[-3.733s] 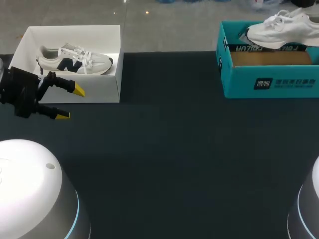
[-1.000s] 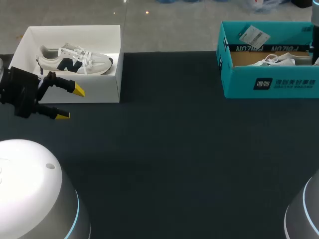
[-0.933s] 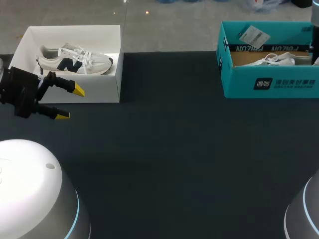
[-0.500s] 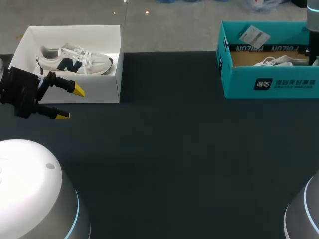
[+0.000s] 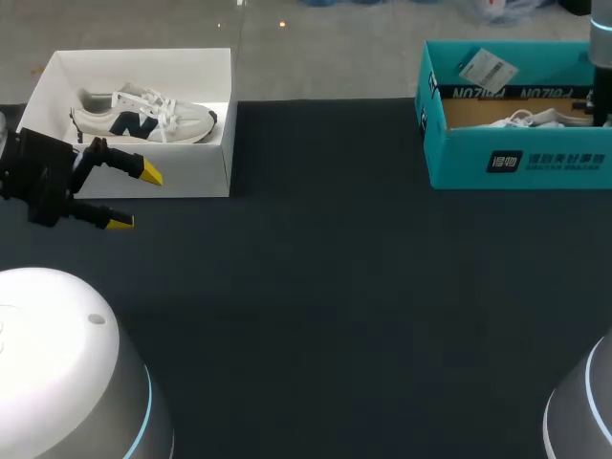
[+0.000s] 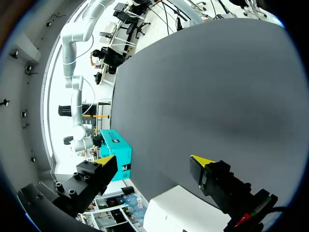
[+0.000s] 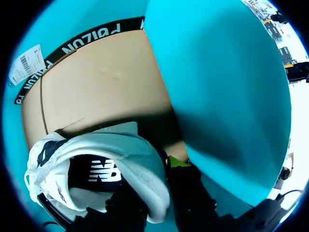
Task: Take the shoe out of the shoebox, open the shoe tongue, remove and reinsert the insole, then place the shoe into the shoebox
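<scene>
Shoe (image 7: pixel 104 162) inside teal shoebox (image 5: pixel 516 161). Right tool (image 7: pixel 155 189) in shoebox, pinching shoe heel. Left tool (image 5: pixel 135 198) far from shoebox, fingers wide apart.

Holding the left hand (image 5: pixel 134 198) over the left edge of the bench (image 5: pixel 335 287), wrist turned sideways so that one yellow tip is sitting higher than the other. Spreading its fingers (image 5: pixel 150 173) wide apart, gripping nothing. Hanging the right arm (image 5: pixel 601 67) down at the far right corner. Pinching the heel of the shoe (image 7: pixel 111 159) in the right hand (image 7: pixel 157 191), pressing one dark finger against either side of it.
</scene>
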`<action>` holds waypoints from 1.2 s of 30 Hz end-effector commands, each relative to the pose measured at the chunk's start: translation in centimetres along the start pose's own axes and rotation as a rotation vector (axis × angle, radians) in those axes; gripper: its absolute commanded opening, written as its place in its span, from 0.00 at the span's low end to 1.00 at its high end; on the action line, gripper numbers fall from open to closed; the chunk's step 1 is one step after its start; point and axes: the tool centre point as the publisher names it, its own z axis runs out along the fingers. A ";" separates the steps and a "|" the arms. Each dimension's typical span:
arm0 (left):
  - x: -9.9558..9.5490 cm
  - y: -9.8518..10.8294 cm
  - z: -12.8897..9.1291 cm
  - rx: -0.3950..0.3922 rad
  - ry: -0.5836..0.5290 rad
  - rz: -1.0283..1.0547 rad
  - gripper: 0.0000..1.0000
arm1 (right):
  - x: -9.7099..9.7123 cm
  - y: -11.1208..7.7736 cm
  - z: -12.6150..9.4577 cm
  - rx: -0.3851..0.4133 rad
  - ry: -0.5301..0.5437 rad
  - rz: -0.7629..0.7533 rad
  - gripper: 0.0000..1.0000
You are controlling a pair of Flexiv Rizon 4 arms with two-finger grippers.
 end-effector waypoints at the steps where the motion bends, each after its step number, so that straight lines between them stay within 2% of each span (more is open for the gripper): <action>1: -0.1 0.0 0.0 -0.001 0.005 -0.001 1.00 | 0.5 0.6 1.1 0.015 -0.009 -0.010 0.00; 2: -0.1 0.0 0.0 -0.001 0.005 -0.001 1.00 | 0.5 0.6 1.1 0.016 -0.008 -0.010 0.00; 3: -0.1 0.0 0.0 -0.001 0.005 -0.001 1.00 | 0.4 0.6 1.0 0.017 -0.007 -0.010 0.08; 4: -0.1 0.0 0.0 -0.001 0.005 -0.001 1.00 | 0.3 0.5 0.7 0.020 -0.001 -0.013 0.49; 5: -0.1 0.0 0.0 -0.001 0.005 -0.001 1.00 | 0.2 0.4 0.4 0.020 0.000 -0.012 1.00; 9: -0.1 0.0 0.0 -0.001 0.005 -0.001 1.00 | -0.5 0.0 -1.4 0.000 0.016 -0.015 1.00; 17: -0.1 0.0 0.0 -0.001 0.005 -0.001 1.00 | -2.3 -0.9 -6.7 -0.057 0.059 -0.028 1.00; 25: -0.1 0.0 0.0 -0.001 0.005 -0.001 1.00 | -3.7 -2.0 -10.4 -0.086 0.121 -0.074 1.00; 33: -0.1 0.0 0.0 -0.001 0.005 -0.001 1.00 | -4.6 -3.6 -13.4 -0.042 0.150 -0.150 1.00; 36: -0.1 0.0 0.0 -0.001 0.005 -0.001 1.00 | -4.9 -4.5 -14.6 -0.057 0.146 -0.178 1.00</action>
